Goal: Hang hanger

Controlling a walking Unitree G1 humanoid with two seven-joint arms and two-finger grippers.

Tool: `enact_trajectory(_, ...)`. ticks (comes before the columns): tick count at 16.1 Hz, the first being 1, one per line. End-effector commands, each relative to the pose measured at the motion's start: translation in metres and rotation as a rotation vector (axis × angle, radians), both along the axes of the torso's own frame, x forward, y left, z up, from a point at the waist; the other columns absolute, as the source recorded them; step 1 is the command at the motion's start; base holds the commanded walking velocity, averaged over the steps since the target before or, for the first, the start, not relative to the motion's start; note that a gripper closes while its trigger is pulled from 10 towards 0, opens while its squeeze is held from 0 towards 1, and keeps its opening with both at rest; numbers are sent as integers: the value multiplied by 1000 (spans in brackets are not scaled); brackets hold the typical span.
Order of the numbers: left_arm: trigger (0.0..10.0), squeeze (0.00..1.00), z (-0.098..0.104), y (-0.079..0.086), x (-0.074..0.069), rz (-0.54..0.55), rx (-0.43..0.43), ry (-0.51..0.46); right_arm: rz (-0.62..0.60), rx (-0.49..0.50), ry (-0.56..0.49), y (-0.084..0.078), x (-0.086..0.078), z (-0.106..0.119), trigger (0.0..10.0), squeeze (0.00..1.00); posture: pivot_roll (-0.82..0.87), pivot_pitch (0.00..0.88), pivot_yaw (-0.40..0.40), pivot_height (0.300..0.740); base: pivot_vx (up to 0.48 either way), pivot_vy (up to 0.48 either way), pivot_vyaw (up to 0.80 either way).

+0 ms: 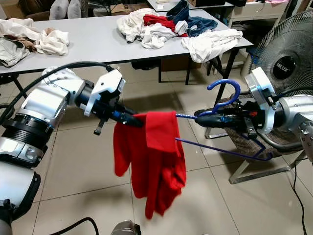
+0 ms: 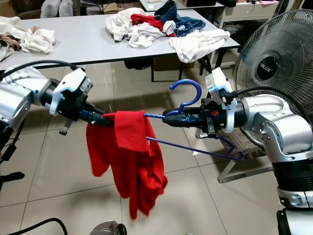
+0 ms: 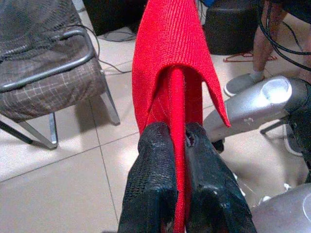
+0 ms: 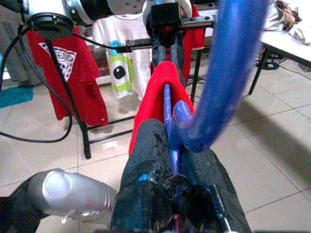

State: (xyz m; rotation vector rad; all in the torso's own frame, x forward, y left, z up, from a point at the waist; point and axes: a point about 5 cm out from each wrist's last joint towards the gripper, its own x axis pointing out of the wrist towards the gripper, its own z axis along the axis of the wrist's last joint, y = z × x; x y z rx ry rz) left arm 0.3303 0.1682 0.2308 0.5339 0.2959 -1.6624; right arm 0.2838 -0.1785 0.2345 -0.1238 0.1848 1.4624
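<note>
A blue wire hanger (image 1: 226, 95) is held level in mid-air above the tiled floor, its hook curving upward. My right gripper (image 1: 199, 116) is shut on the hanger's neck just below the hook. A red garment (image 1: 151, 161) hangs over the hanger's left end and droops toward the floor. My left gripper (image 1: 137, 120) is shut on the red garment at its upper edge, pinching the cloth between both fingers (image 3: 155, 170). In the right wrist view the hanger (image 4: 228, 73) rises from between the black fingers (image 4: 146, 170) toward the red cloth (image 4: 165, 92).
A grey table (image 1: 93, 44) behind carries piles of clothes (image 1: 166, 27). A standing fan (image 1: 288, 49) and a metal-framed chair (image 1: 254, 147) are at the right. A rack with hung shirts (image 4: 121, 58) appears in the right wrist view. A person's legs (image 3: 265, 43) stand nearby.
</note>
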Motion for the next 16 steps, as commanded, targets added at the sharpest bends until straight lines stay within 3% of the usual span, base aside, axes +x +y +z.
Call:
enact_trajectory(1,0,0,2,2,0,-6,35,-12,33,12,-35,1,-1,10,0,0,-8,0,54,740,0,0,0)
enact_trajectory(5,0,0,0,0,0,-9,18,-23,26,2,-52,0,0,11,0,0,-8,0,54,740,0,0,0)
enact_trajectory(6,0,0,1,0,0,-4,8,-24,15,-3,-64,0,1,10,10000,0,-8,0,54,740,0,0,0)
enact_trajectory(7,0,0,1,3,1,14,-7,-20,-29,-8,-88,-1,7,10,10000,0,-5,0,53,740,0,0,0)
enact_trajectory(8,0,0,-1,5,3,36,-15,-16,-69,3,-103,-1,11,12,10000,741,-5,0,55,740,0,0,0)
enact_trajectory(9,0,0,-4,9,5,76,-26,-19,-86,16,-103,-4,13,15,10000,1000,-5,0,56,740,0,0,0)
enact_trajectory(13,0,0,-20,21,14,238,-50,-40,-102,4,-136,-25,3,26,10000,1000,-4,0,57,740,0,0,0)
enact_trajectory(15,0,0,-28,27,18,320,-44,-62,-134,49,-163,-35,-2,37,10000,1000,-7,0,61,740,0,0,0)
enact_trajectory(16,0,0,-33,33,21,394,-57,-87,-144,121,-178,-38,-10,46,10000,1000,-11,0,63,740,0,0,0)
